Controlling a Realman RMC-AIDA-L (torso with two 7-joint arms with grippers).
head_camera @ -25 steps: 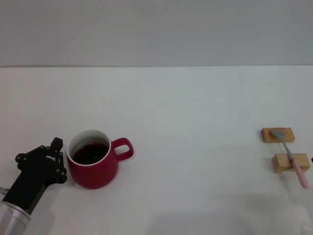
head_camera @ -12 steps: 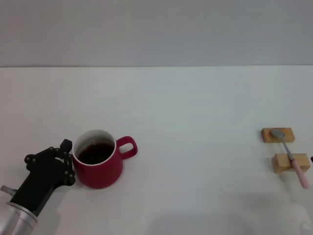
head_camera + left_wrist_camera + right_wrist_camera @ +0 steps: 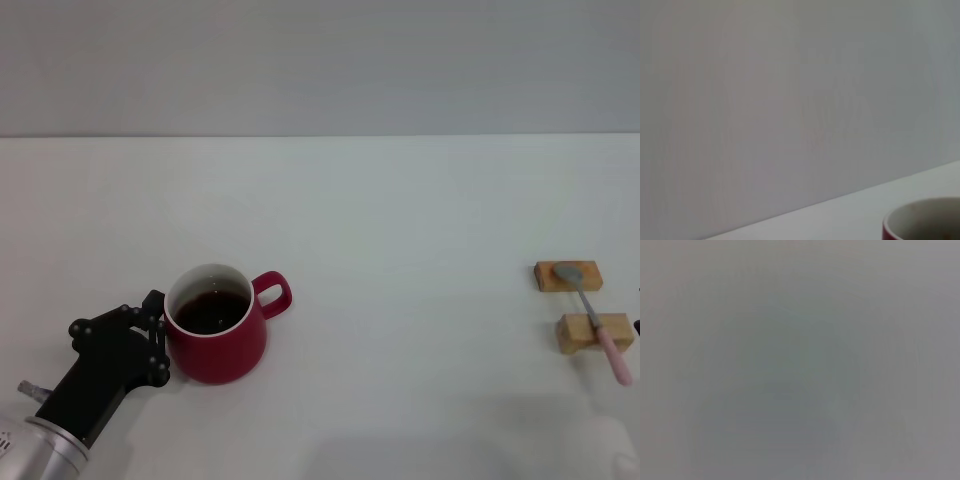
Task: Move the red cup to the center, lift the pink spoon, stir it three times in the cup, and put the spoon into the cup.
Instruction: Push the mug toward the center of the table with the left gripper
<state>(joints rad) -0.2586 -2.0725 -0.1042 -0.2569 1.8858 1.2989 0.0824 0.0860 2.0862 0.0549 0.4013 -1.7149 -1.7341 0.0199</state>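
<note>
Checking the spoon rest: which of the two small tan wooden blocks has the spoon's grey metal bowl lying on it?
The farther tan wooden block: the pink-handled spoon rests its bowl there, while the nearer block supports the handle.

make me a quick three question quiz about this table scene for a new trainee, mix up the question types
1. True or false: the pink spoon already stands inside the red cup.
2. Multiple choice: what does the spoon rest on? A) the bare table B) two small wooden blocks C) the cup's rim
3. Short answer: which gripper is at the cup, and on which side of it?

Key
1. False. The spoon lies far off at the table's right edge; the cup holds only dark liquid.
2. B. Its metal bowl lies on the farther block, its pink handle crosses the nearer one.
3. The left gripper, against the cup's left wall, opposite the handle. The right gripper is not in view.
</note>
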